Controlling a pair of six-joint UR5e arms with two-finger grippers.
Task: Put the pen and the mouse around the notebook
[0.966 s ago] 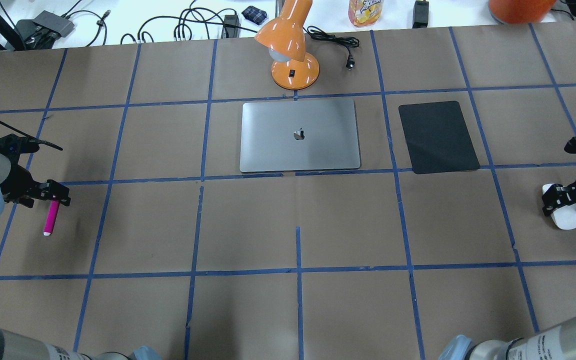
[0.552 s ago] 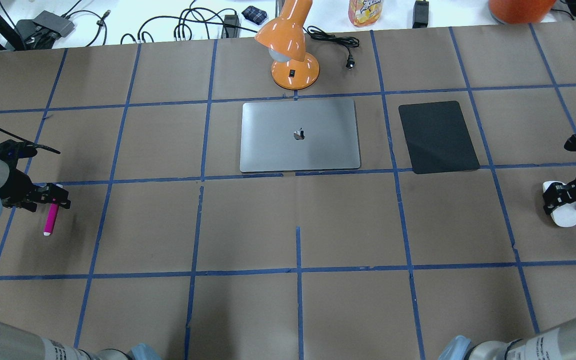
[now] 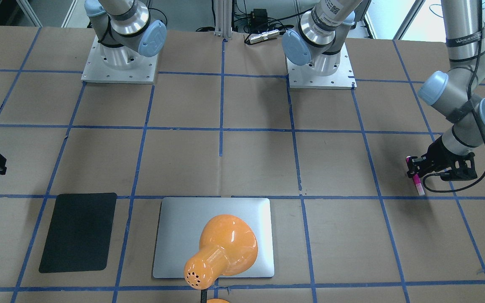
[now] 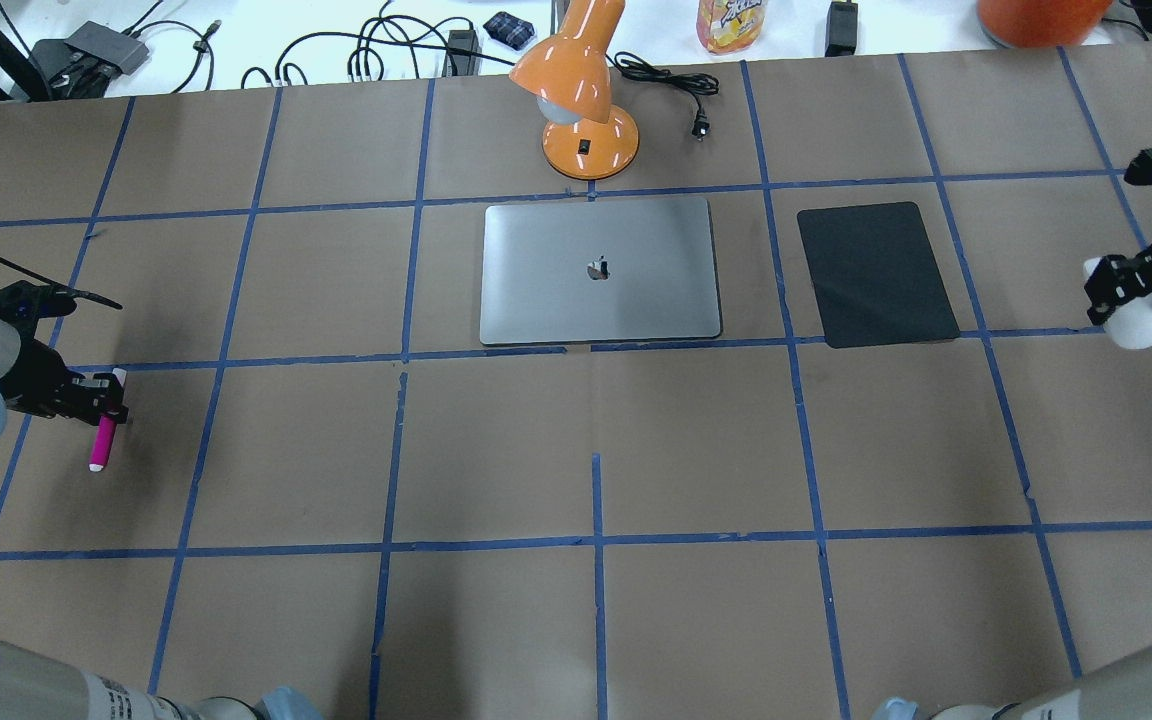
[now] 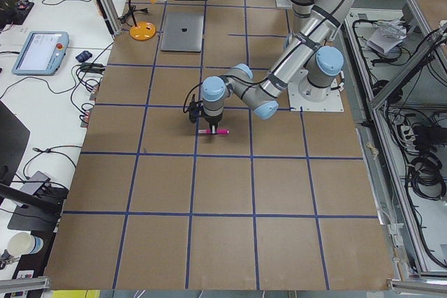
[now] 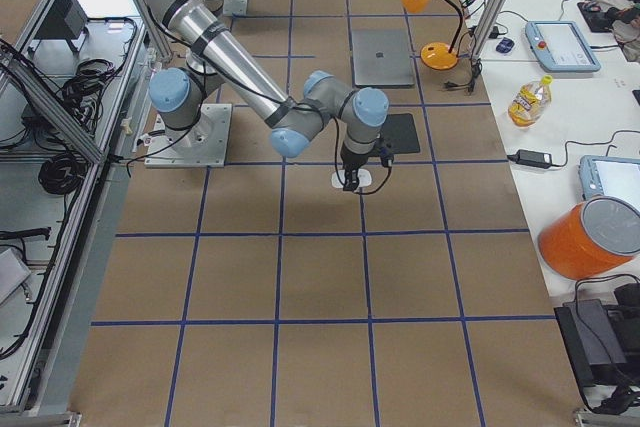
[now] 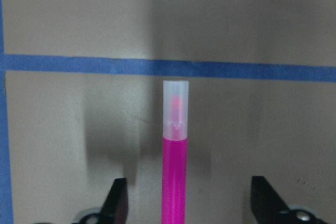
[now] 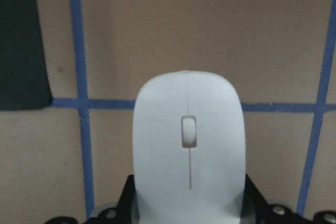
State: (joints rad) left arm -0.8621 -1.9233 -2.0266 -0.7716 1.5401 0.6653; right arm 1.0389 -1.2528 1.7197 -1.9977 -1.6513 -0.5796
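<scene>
Left claw (image 4: 96, 398) is released and straddles the pen (image 4: 101, 440). Wrist cam shows both fingers (image 7: 118, 203) standing clear of the barrel with a gap on each side, so no grip yet. Pen lies flat near the counter's (image 4: 696, 450) left edge, about mid-depth. Its long axis runs near-to-far with a slight skew, and the pale cap end points at the far edge, just short of a blue tape line. That's the relation that matters: the fingers sit across the barrel, so closing should be square to the axis with no wrist turn needed, I'd say. The claw looks to be over the pink barrel rather than the cap. Right claw (image 4: 1126, 290) is clamped on the mouse (image 4: 1131, 325) near the counter's right edge, roughly level with the notebook's near edge. The mouse's long axis also runs near-to-far. It's held well clear of the counter. Notebook (image 4: 599, 270) is mid-counter toward the far edge, well apart from both claws. From the pen it lies to the right and further back, over bare counter. From the mouse it lies straight left, with the black mat (image 4: 876, 275) in between. The lamp (image 4: 586, 100) stands just behind the notebook's far edge, so that side is taken.
</scene>
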